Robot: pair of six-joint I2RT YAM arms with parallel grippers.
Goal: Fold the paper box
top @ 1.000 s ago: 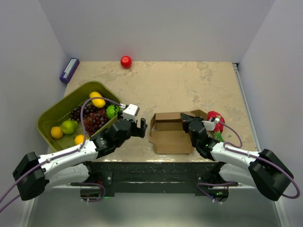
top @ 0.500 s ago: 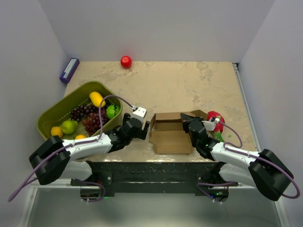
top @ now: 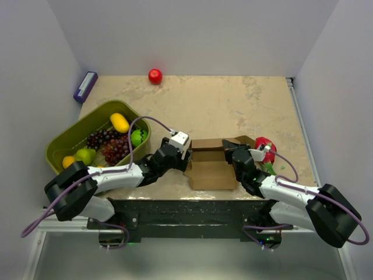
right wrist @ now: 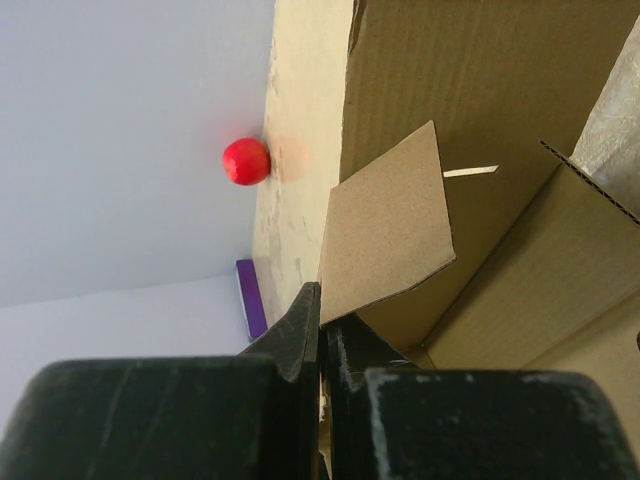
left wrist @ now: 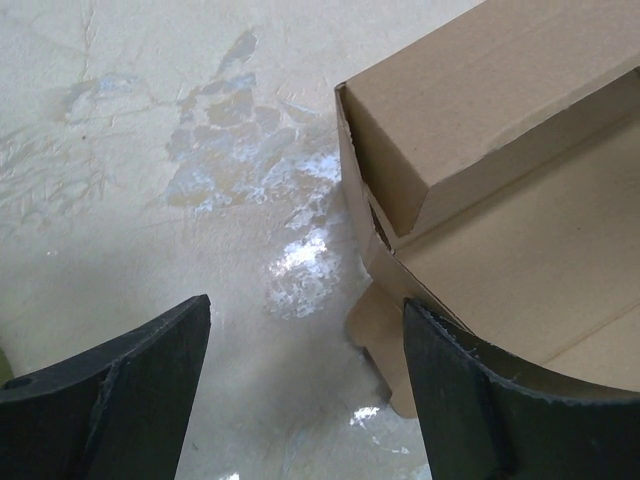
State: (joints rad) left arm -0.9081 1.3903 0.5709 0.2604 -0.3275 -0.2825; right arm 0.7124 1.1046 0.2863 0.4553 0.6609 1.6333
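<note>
Left hand point(top: 185, 157) spread apart at the left end of the brown cardboard paper box point(top: 211, 171) on the beige worktop point(top: 233, 105). Right hand point(right wrist: 322, 318) clamped on its right flap.

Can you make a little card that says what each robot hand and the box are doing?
paper box: brown, partly folded
left gripper: open, at the box's left end
right gripper: shut on a flap of the box
basket: green, fruit inside, left of the box
far edge: red ball, purple box
</note>
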